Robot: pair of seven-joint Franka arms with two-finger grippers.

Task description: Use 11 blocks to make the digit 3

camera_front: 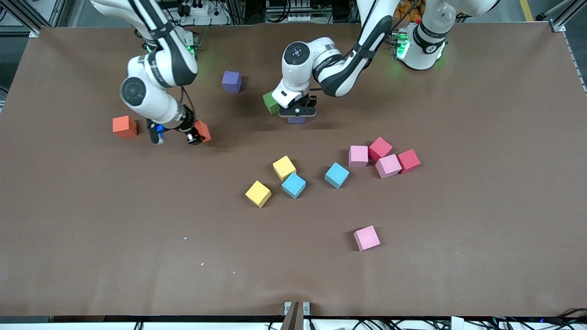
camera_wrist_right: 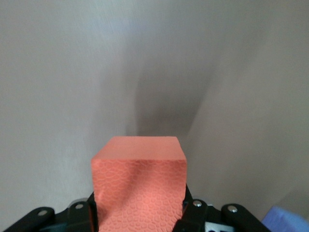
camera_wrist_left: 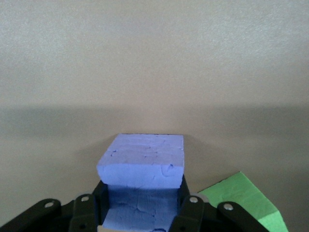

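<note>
A lab: aluminium framing [camera_front: 27, 18], cabling [camera_front: 202, 9]

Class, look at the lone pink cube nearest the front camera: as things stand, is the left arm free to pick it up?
Probably not yet. The left gripper is shut on a purple cube beside the green cube. The lone pink cube has bare table around it, so only the full gripper stands in the way.

Glossy white arms [camera_front: 156, 68] with black joint bands, green lights, black claws

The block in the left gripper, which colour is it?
Purple block, clamped in the left gripper; the left wrist view shows it best.
</note>
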